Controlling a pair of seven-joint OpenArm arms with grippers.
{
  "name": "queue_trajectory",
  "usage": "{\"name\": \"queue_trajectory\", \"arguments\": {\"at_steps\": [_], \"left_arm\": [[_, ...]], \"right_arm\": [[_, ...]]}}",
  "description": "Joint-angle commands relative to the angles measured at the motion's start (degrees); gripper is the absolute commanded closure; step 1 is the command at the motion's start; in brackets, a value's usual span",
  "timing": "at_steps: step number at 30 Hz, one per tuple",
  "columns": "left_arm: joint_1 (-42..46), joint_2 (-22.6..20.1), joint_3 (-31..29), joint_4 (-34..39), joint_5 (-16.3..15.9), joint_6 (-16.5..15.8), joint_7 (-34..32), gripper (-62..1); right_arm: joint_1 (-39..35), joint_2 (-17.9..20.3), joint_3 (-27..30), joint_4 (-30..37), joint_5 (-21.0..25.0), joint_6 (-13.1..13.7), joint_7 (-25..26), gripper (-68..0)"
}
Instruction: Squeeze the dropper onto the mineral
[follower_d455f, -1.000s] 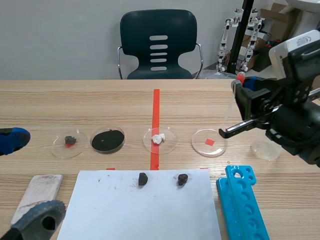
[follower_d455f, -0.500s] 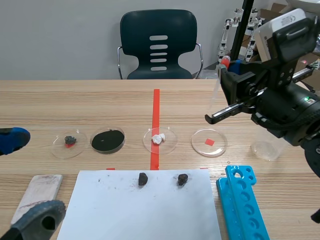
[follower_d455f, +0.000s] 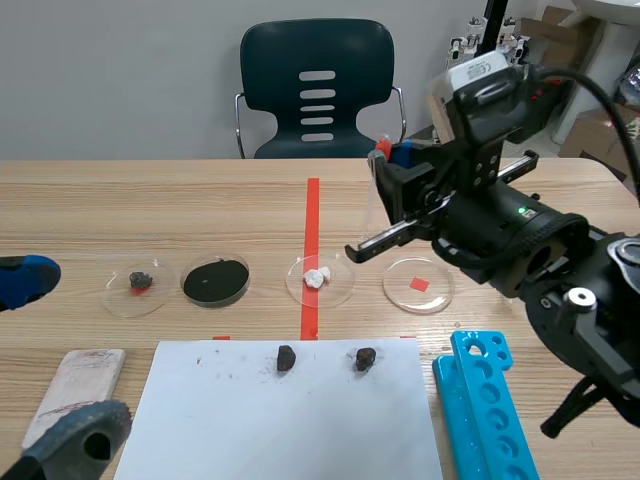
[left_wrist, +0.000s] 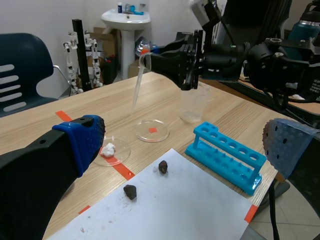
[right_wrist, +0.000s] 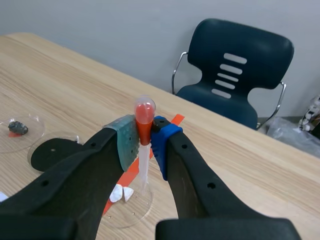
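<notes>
One, scene view: clamps dropper (follower_d455f: 382, 150) upright, tip down, in right gripper (follower_d455f: 392, 165); finds white mineral (follower_d455f: 317, 277) at seven o'clock of tip; two, left wrist view: same, eight o'clock; three, right wrist view: hangs tip just beside white mineral (right_wrist: 121, 194), nine o'clock.

Tilted dropper (left_wrist: 139, 82) in right claw (left_wrist: 152, 57), high above wooden table (left_wrist: 165, 102).

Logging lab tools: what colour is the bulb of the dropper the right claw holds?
The dropper has an orange-red bulb; right wrist view shows it best.
</notes>
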Motion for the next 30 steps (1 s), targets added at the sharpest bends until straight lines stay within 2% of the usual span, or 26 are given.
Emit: {"name": "queue_trajectory", "arguments": {"at_steps": [1,18,30], "left_arm": [[0.0,0.4,0.2,0.5,-0.4,-0.1,-1.0,-62.3],[0.0,0.4,0.2,0.5,-0.4,-0.1,-1.0,-62.3],[0.0,0.4,0.2,0.5,-0.4,-0.1,-1.0,-62.3]], "right_arm": [[1.6,-0.5,0.2,-0.2,0.6,-0.3,0.8,-7.9],[8.9,-4.3,-0.3,-10.0,0.6,0.5,1.4,-7.9],[12.6,-4.8,-5.0,-15.2,0.6,0.5,3.0,-7.9]]}}
